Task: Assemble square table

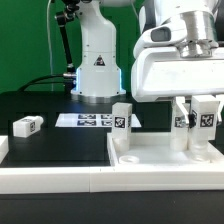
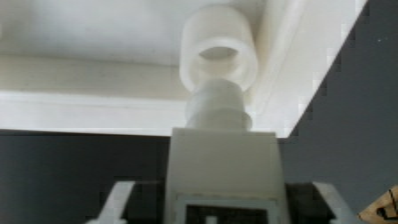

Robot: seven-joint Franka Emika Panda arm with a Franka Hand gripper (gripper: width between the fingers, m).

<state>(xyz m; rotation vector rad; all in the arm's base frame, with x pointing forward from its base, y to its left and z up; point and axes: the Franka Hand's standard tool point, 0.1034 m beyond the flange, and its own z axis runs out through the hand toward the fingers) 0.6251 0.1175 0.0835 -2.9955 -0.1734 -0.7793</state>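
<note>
White plastic square slab with raised rim (image 1: 150,162) is seen on the black table (image 1: 50,140). A stubby white tagged block leg (image 2: 222,160) is gripped upright by the claw (image 1: 195,110), its peg at a slab socket. Two other legs are stood on the slab; a fourth leg (image 1: 27,125) is left lying on the table.

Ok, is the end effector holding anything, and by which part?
The end effector seems to hold one table leg across the sides of its tagged block body; its peg end is ungripped.

White slab (image 1: 150,160), tagged legs (image 1: 121,118) upright on it, another leg (image 1: 27,125) lying apart
</note>
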